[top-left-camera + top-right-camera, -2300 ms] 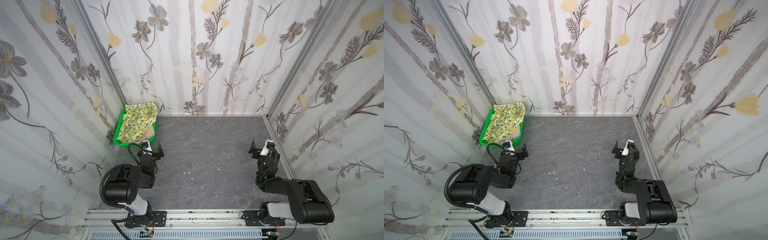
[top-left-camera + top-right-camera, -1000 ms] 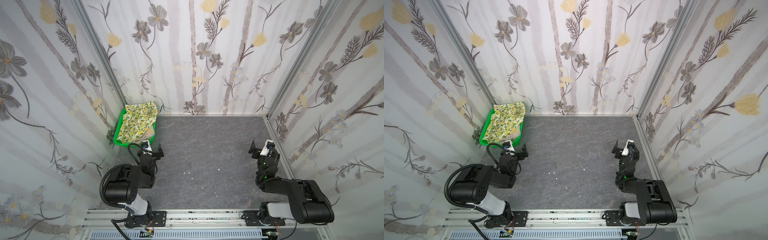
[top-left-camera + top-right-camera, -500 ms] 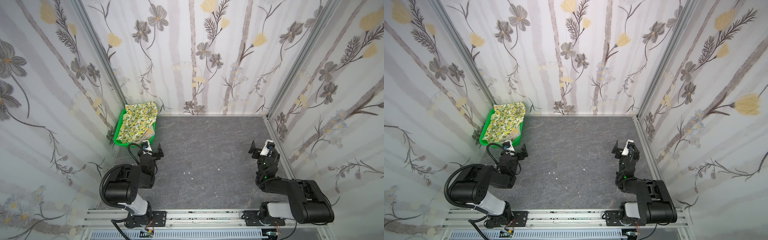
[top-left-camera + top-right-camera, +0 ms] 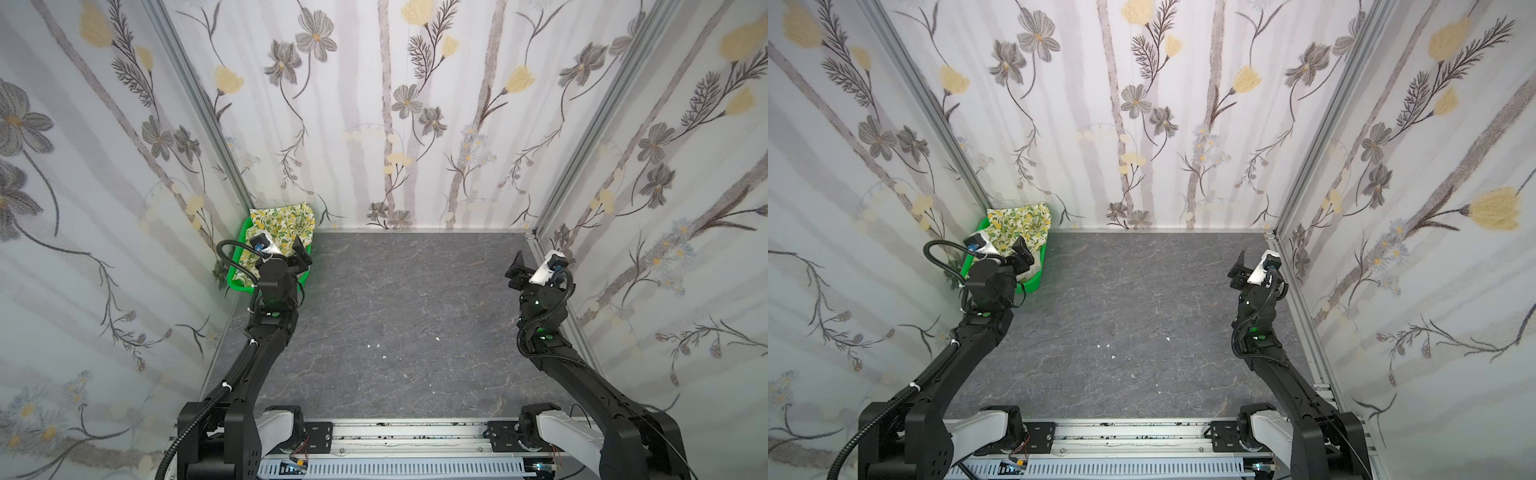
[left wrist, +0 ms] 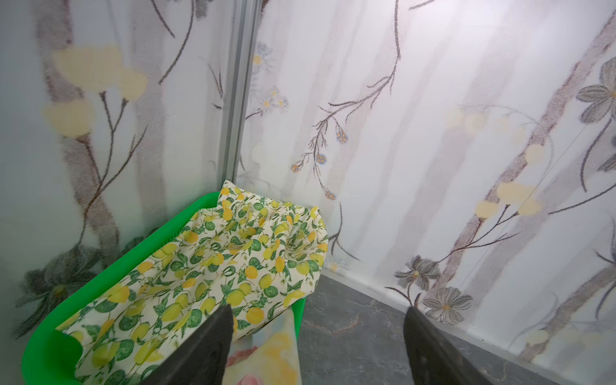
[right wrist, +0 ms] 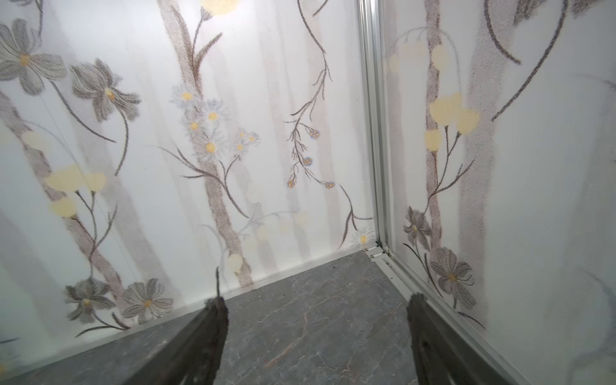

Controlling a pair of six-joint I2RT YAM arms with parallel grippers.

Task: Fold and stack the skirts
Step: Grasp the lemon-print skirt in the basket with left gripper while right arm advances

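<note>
Near edge: the grey tabletop (image 4: 395, 311) carries no cloth; nothing is folded or stacked yet.

Mid: the right pincer (image 6: 313, 306) is raised by the right wall, jaws apart, nothing between them. The left pincer (image 5: 316, 320) hangs over the near end of the green basket (image 5: 46, 350), jaws also apart and empty.

Far left corner: both skirts lie in the basket. The lemon-print skirt (image 5: 233, 253) is on top and bunched against the wall. The pastel floral skirt (image 5: 270, 353) shows beneath it at the near end.

Step judged: fetch the top skirt. Advice: come down on a raised fold of the lemon print only, well inside the rim. Pinch one layer, so the pastel skirt stays behind, then lift clear before carrying it to mid-tabletop.

Versus half a second ago: both arms were folded low near the rail and are now stretched forward. The skirts and basket are unmoved.
</note>
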